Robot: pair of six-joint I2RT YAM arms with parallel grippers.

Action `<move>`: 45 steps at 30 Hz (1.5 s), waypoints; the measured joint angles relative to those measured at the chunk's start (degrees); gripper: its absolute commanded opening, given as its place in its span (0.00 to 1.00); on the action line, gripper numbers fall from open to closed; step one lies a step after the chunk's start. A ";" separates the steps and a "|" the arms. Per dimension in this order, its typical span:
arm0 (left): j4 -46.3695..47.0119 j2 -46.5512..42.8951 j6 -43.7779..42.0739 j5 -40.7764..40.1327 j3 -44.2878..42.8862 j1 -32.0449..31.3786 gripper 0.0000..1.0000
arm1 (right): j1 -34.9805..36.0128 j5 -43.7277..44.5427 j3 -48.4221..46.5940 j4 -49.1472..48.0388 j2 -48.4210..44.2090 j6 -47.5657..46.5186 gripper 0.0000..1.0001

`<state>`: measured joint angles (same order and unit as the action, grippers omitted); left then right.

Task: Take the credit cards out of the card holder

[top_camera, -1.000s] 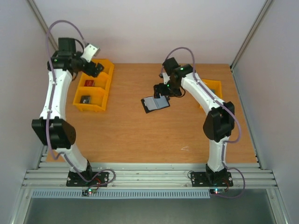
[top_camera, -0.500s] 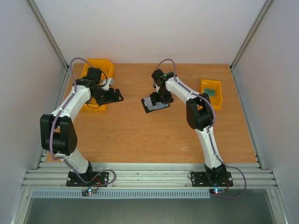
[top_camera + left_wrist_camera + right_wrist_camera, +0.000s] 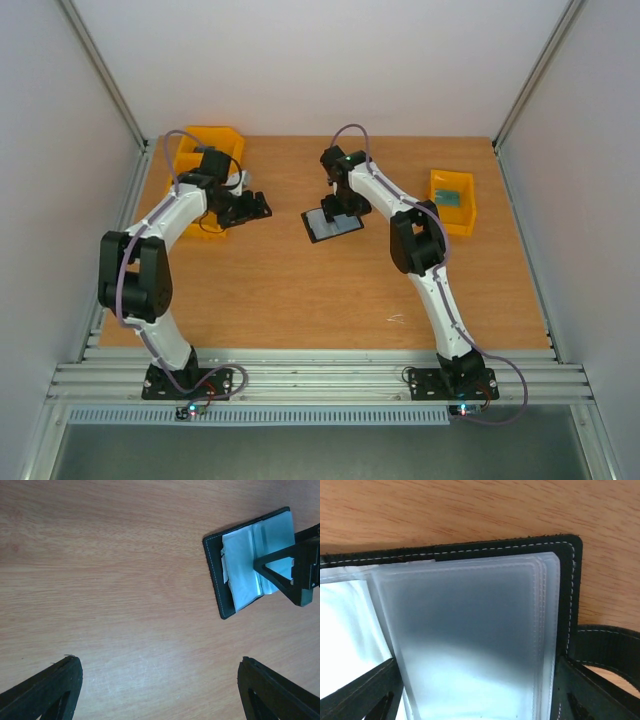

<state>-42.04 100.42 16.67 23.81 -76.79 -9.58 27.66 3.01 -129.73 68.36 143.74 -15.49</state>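
Rising from bases on the grooved grey metal rail (image 3: 320,372) at the near edge, both white-and-black arms lean fwd over the orange-brown wooden table (image 3: 300,300). L arm folds at the elbow, then angles in twd centre. The left gripper (image 3: 252,208) hangs low over bare wood, fingers wide apart, nothing btwn them. R arm stretches further fwd & tips left. The right gripper (image 3: 340,207) points down over the black bifold card holder w/ pale blue-grey inner panels (image 3: 332,225), fingers (image 3: 300,587) spread wide, straddling its frosted clear plastic sleeves (image 3: 470,640).

Holder lies open & flat mid-table, near L gripper but apart from it. Whether credit cards sit in the sleeves: can't tell.

Further back, a yellow plastic bin (image 3: 205,140) shows behind L arm, and a smaller yellow bin (image 3: 452,210) sits at far right. Plain pale walls (image 3: 330,60) close in the cell.
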 measured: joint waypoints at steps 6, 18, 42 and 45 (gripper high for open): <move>1.55 0.87 0.00 -0.13 0.11 -0.70 0.87 | 0.00 -1.42 -0.66 0.35 0.57 0.02 0.57; 5.29 7.96 -0.87 3.17 0.07 -4.00 0.95 | 0.00 -4.96 1.16 0.44 -0.81 0.44 0.25; 21.88 19.78 4.85 19.30 -3.08 -7.89 0.47 | 0.07 -18.16 10.51 -4.74 -8.63 4.68 0.25; 23.50 19.78 5.25 20.79 -3.08 -8.13 0.08 | 0.04 -18.78 11.10 -5.38 -9.25 4.90 0.29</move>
<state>-18.55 120.20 21.91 44.60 -79.88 -17.72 27.70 -15.77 -118.63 62.98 134.50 -10.59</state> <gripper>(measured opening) 0.404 0.592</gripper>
